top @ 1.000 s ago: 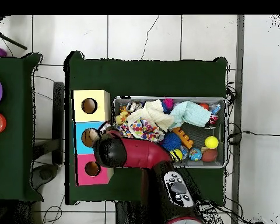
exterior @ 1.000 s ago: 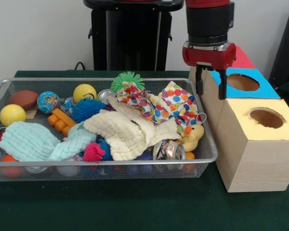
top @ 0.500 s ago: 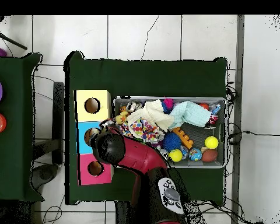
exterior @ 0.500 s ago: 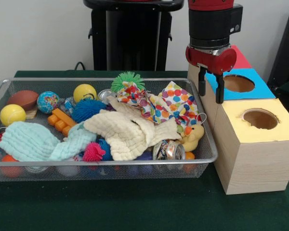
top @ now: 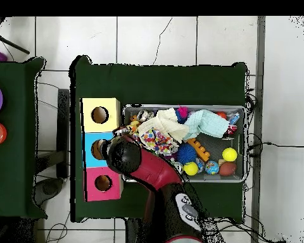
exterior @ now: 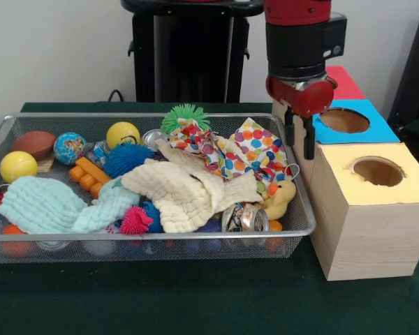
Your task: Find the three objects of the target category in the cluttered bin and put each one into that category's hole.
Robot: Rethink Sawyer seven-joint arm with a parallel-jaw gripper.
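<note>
The arm drops in from the top edge, right of centre, wrist vertical, red collar just above the gripper. Two dark fingers point straight down, a narrow gap between them, nothing held. From overhead the arm slants up from bottom centre toward middle left.

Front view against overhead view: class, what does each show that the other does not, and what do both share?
Only the front view clearly shows the gripper's fingers, open and empty, beside the sorting box, and the duck toy. Only the overhead view shows the pink hole, the tiled floor and a second table. Both show the mesh bin, the yellow ball and the blue hole.
</note>
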